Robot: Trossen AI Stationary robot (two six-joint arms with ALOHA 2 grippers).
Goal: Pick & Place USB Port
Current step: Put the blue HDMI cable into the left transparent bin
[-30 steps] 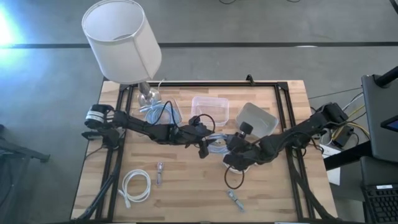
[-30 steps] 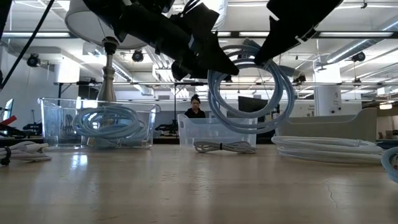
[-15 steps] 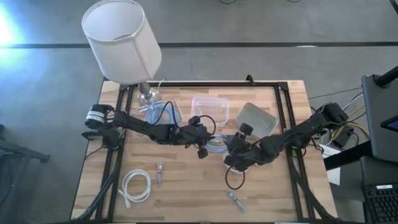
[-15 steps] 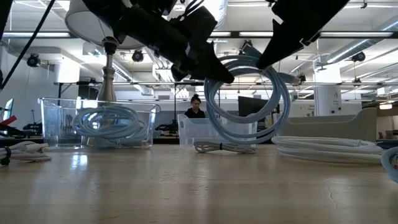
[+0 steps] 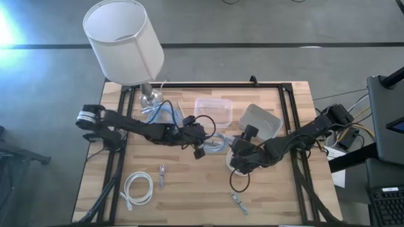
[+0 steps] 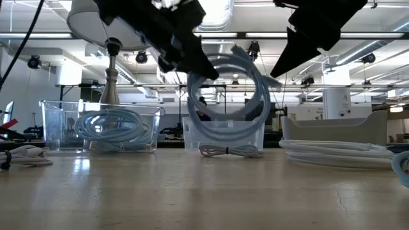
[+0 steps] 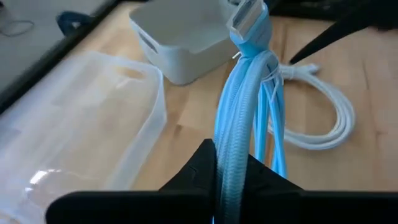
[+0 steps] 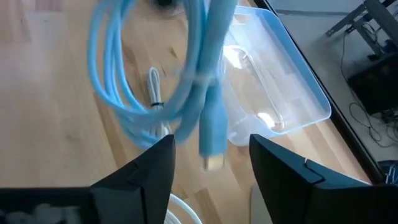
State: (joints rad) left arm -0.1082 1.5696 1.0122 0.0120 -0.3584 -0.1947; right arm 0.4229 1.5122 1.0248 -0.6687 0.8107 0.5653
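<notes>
Blue coiled USB cable (image 5: 210, 142) seen from above, held by left tool (image 5: 198, 146) near mid-table (image 5: 189, 202), shifted leftward since a second ago; right tool (image 5: 235, 159) beside it, no longer on the coil. Low view: cable (image 6: 227, 96) hanging clear, carried toward the clear bin (image 6: 99, 133) with similar cables, suggesting a handover done and placing next. Left wrist: fingers (image 7: 199, 171) pinched on the bundle (image 7: 239, 130), grip point itself in view at the bottom. Right wrist: fingers (image 8: 146, 168) partly open, empty, cable (image 8: 186, 81) blurred ahead.
</notes>
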